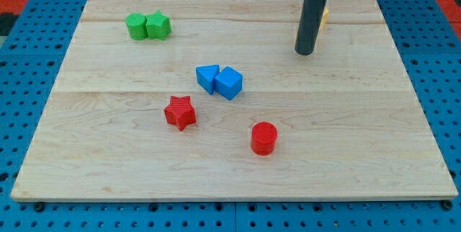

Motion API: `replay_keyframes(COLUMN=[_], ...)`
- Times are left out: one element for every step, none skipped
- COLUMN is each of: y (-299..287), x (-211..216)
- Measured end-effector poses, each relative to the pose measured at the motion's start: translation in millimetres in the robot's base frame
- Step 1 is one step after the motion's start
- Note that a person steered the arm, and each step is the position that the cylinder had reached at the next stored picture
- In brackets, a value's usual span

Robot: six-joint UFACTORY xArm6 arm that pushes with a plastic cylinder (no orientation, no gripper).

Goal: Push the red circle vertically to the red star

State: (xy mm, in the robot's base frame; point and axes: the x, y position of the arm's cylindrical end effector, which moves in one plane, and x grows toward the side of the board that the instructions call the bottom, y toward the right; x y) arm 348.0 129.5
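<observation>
The red circle point(263, 138) lies on the wooden board at the lower middle. The red star point(180, 112) lies to its left and slightly higher, well apart from it. My tip point(305, 52) rests on the board near the view's top right, far above and a little right of the red circle, touching no block.
Two blue blocks point(220, 81) sit touching, just above and right of the red star. Two green blocks point(148, 26) sit touching at the top left. A yellow block point(325, 16) is mostly hidden behind the rod. The wooden board point(108, 160) lies on blue pegboard.
</observation>
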Motion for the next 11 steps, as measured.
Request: replay_keyframes(y=[3,34,44,40,5,-68,-103,-76,-64,-67,-69], x=[-24,17,102,182,229,228,192,183,153,174,208])
